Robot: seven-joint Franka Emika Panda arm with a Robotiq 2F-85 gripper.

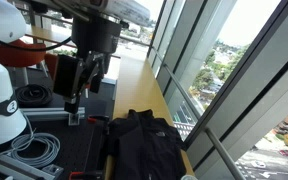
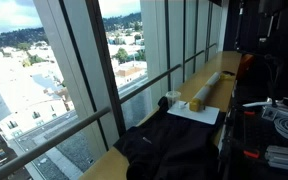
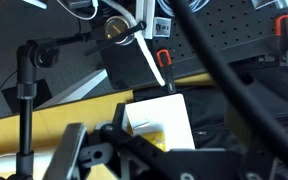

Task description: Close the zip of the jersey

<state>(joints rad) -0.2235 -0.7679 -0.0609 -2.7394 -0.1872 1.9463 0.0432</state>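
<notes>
the jersey (image 1: 144, 148) lies lower right of the gripper (image 1: 74, 100), well apart; its jaws are open.

Colours as I read them from my console: plain black jersey (image 1: 144, 145) on a pale tan bench (image 1: 134, 85), grey coiled cable (image 1: 39, 150), white sheet (image 2: 196, 114), red clamp handles (image 3: 162, 57) against a black hole-dotted board (image 3: 234, 30).
</notes>
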